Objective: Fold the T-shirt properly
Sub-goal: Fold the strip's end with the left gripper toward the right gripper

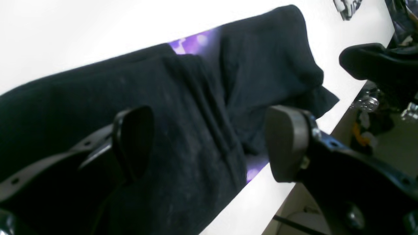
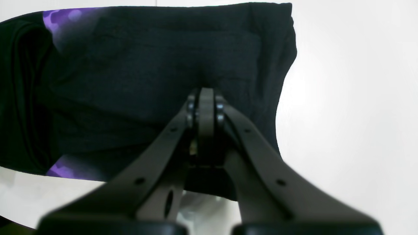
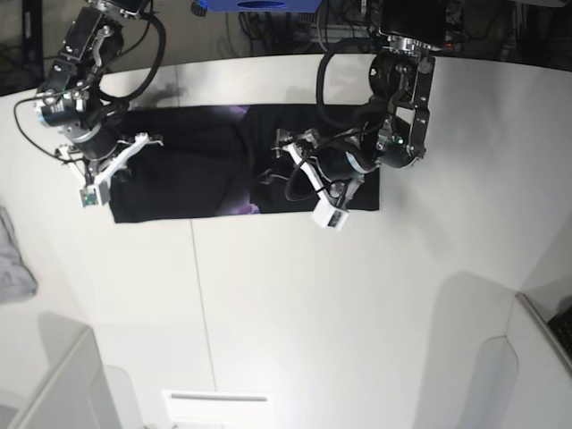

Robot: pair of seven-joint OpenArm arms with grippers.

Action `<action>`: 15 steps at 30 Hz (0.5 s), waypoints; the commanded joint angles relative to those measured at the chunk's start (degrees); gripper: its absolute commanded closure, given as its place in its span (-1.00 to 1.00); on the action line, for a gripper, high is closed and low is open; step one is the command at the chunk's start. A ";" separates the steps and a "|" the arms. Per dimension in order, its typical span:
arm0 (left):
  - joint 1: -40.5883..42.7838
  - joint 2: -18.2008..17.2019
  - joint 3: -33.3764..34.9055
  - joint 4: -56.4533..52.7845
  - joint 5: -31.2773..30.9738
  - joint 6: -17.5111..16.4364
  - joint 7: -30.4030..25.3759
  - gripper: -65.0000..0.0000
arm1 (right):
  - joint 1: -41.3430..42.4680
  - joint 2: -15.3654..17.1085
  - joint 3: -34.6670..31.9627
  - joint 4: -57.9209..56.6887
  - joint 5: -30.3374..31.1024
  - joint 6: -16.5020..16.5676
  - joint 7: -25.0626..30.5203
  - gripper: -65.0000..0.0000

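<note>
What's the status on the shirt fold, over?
Left gripper open above the T-shirt. Right gripper shut on its end. Shirt lies as a long strip on the table. Nothing blocking.

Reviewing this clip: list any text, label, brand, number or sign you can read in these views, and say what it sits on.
None can be read.
T-shirt: the print shows only as purple patches, with no letters visible.
Black-and-white printed item at the top edge of the left wrist view: cut off and too blurred to read.
White tags on the arms in the base view: too small to read.
</note>
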 commanded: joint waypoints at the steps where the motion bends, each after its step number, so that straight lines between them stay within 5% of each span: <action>1: -1.07 0.53 0.09 0.97 -1.46 -0.14 -0.70 -0.57 | 0.93 0.29 0.53 1.03 0.63 0.12 1.00 1.00; 4: -0.98 0.71 -0.43 1.85 -1.46 -0.14 -0.70 -0.40 | 1.81 0.03 0.71 0.94 0.63 0.03 0.56 1.00; 6: -0.89 0.53 -0.61 2.55 -1.46 -0.14 -0.70 0.05 | 3.13 0.03 0.71 0.94 0.63 0.03 -2.08 1.00; 9: 0.95 -2.19 -3.77 4.40 -1.37 -0.14 -0.70 1.00 | 6.29 -0.41 3.96 0.94 1.60 0.12 -8.23 0.95; 15: 6.14 -5.01 -16.61 8.44 -1.37 -0.31 -0.79 1.00 | 9.63 0.82 10.64 -1.26 14.43 0.12 -14.47 -0.36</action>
